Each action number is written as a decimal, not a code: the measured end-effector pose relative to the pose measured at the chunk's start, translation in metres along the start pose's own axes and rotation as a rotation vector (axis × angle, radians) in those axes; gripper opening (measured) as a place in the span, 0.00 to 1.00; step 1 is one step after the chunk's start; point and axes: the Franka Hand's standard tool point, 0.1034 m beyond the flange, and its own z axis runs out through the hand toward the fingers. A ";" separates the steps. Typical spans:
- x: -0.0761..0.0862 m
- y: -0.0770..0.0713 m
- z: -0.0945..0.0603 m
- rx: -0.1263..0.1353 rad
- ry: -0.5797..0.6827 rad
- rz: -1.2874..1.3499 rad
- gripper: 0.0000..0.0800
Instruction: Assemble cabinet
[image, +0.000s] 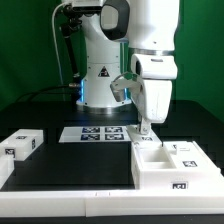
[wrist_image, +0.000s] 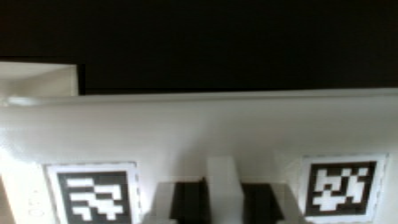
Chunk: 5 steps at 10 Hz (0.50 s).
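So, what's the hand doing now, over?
Hand low at cabinet rim, grip unclear. Cabinet on table, one drawer block apart at the exterior view's left. Nothing seen blocking.

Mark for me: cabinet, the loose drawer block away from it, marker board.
cabinet (image: 155, 178): exterior view, on its front wall.
drawer block (image: 24, 142): exterior view, on its top face.
marker board (image: 100, 133): exterior view, on the middle of the board.
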 end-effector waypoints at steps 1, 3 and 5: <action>-0.001 0.000 0.000 0.005 -0.003 -0.002 0.09; -0.003 -0.001 0.000 0.017 -0.012 -0.017 0.09; -0.003 -0.001 0.000 0.016 -0.012 -0.017 0.09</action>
